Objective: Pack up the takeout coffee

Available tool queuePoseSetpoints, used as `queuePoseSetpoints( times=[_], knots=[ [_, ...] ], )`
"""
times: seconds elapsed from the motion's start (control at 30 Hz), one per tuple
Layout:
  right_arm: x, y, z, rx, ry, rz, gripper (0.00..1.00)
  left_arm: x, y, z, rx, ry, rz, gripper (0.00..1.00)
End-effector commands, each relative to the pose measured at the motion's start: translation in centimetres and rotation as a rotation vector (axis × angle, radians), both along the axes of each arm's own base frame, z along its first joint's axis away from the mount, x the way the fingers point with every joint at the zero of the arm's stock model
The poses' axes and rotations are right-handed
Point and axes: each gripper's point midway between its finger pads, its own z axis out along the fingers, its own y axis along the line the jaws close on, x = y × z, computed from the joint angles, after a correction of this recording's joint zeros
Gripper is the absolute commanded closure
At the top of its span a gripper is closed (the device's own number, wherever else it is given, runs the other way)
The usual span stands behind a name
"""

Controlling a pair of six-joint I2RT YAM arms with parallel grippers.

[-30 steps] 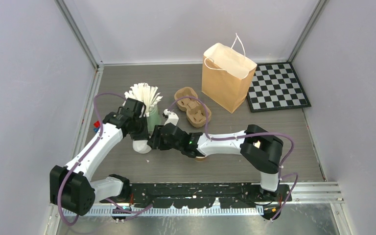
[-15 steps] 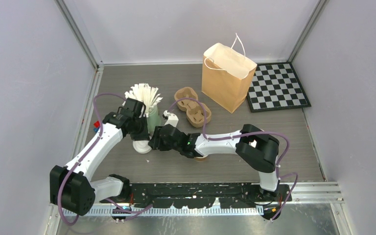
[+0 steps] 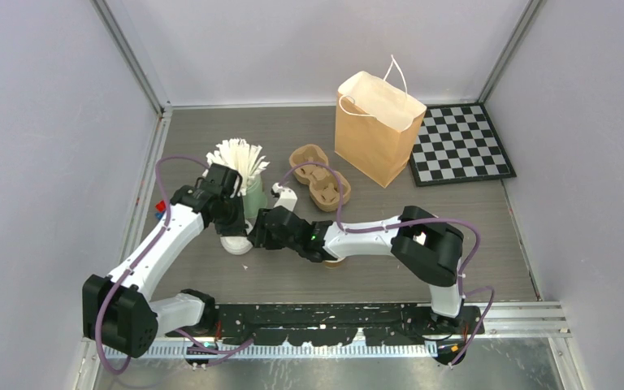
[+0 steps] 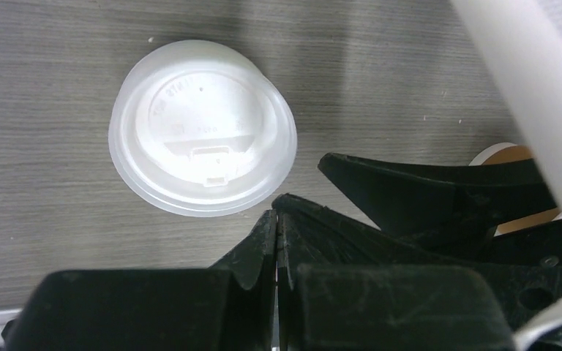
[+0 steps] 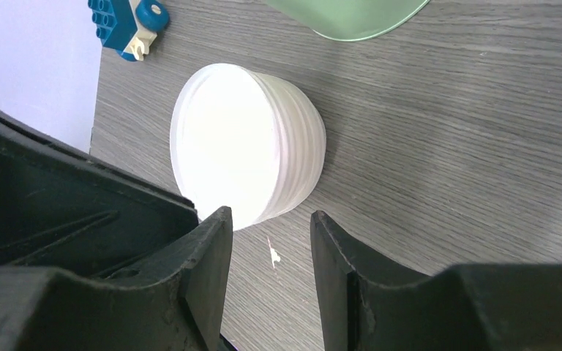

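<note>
Pressing the left gripper [image 4: 276,213] fully together, empty, at the near edge of the stack of round white plastic lids [image 4: 202,137]. Holding the right gripper [image 5: 269,219] half apart, empty, just beside this stack. Seeing the small brown paper cup [image 3: 335,262] only partly, under the right arm [image 3: 374,234]; lid impossible to tell.

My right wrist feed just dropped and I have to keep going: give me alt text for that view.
A stack of white lids lies on the grey table just beyond the right gripper, whose fingers stand apart and hold nothing. A green container shows its base at the top edge, and a blue toy brick sits at top left.
</note>
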Motion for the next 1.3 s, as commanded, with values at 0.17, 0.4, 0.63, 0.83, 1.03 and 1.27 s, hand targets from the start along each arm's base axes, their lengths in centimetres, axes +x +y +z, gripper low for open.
queuePoseSetpoints(
  times=[0.17, 0.4, 0.63, 0.83, 1.03, 1.27],
  knots=[
    [0.6, 0.5, 2.9, 0.066, -0.045, -0.020, 0.52, -0.4, 0.7, 0.8, 0.035, 0.022, -0.013, 1.00],
    [0.7, -0.5, 3.2, 0.067, -0.056, -0.048, 0.53, -0.1, -0.5, 0.4, -0.020, 0.006, -0.088, 0.88],
    [0.9, -1.7, 3.9, 0.077, -0.079, -0.081, 0.55, 0.7, -1.8, -0.8, -0.066, 0.023, -0.112, 0.77],
    [1.0, -2.2, 4.2, 0.075, -0.093, -0.089, 0.55, 1.4, -1.6, -1.9, -0.043, 0.029, -0.090, 0.76],
    [0.9, -2.4, 4.4, 0.075, -0.097, -0.088, 0.56, 1.8, -1.3, -3.0, -0.013, 0.046, -0.080, 0.77],
    [0.9, -2.8, 4.7, 0.074, -0.108, -0.093, 0.56, 2.0, -1.3, -3.7, -0.002, 0.060, -0.078, 0.80]
  ],
)
